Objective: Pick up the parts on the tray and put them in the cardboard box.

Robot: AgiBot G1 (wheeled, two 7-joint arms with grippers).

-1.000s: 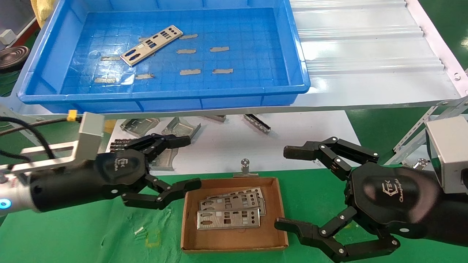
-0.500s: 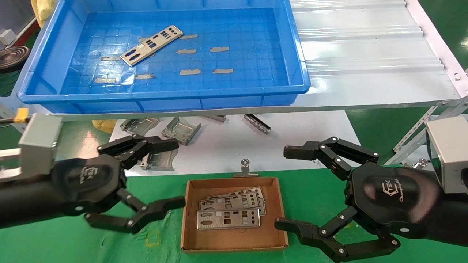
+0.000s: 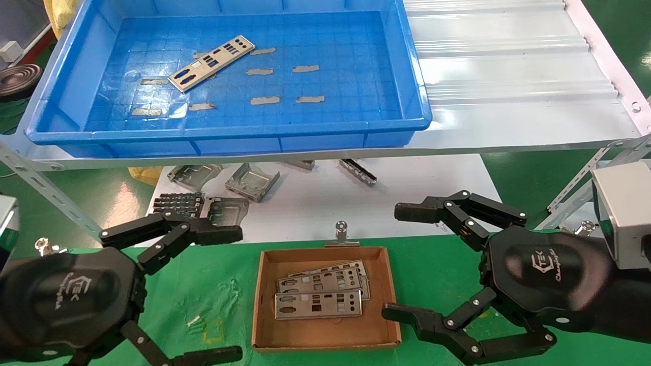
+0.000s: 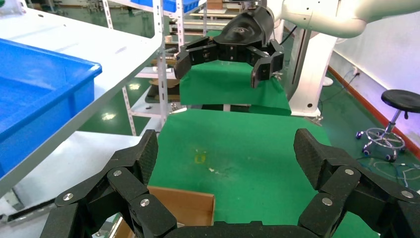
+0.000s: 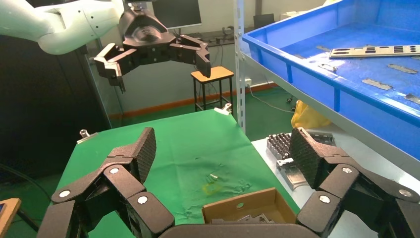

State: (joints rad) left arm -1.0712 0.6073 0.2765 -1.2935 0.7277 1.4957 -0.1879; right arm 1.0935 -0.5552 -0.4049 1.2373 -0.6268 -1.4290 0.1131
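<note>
Left gripper [image 3: 224, 292] hangs wide open and empty over the green cloth [image 3: 213, 284] just left of the cardboard box [image 3: 325, 338], its lower finger cut off by the frame edge, and the right gripper [image 3: 394, 262] sits open and empty just right of the box. In the box lie three plates [image 3: 318, 304], overlapping so the lower ones are partly hidden. One plate [image 3: 211, 62] rests slantwise on the blue tray [image 3: 229, 133] on the shelf above among grey tape patches [image 3: 264, 100], with grey brackets [image 3: 252, 181] on the white sheet below the shelf edge.
</note>
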